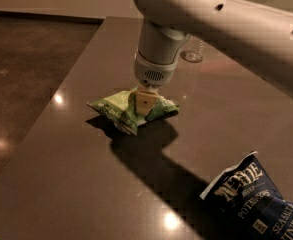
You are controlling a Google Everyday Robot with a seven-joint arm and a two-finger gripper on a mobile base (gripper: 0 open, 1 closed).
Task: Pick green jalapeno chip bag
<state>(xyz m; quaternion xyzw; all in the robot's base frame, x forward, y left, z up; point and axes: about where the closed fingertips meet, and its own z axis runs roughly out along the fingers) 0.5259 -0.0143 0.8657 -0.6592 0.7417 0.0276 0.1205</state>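
The green jalapeno chip bag (117, 107) is small, light green and crinkly, near the middle of the dark table (76, 184). My gripper (143, 103) comes straight down from the white arm and is closing on the bag's middle. One pale finger (145, 102) shows against the front of the bag. The bag is bunched up around the finger. It still rests on the table, with its shadow showing below and to the left.
A dark navy chip bag (258, 201) with white lettering lies at the front right. A clear glass (193, 53) stands at the back, partly behind the arm. The table's left edge (46, 116) runs diagonally, with polished floor beyond it.
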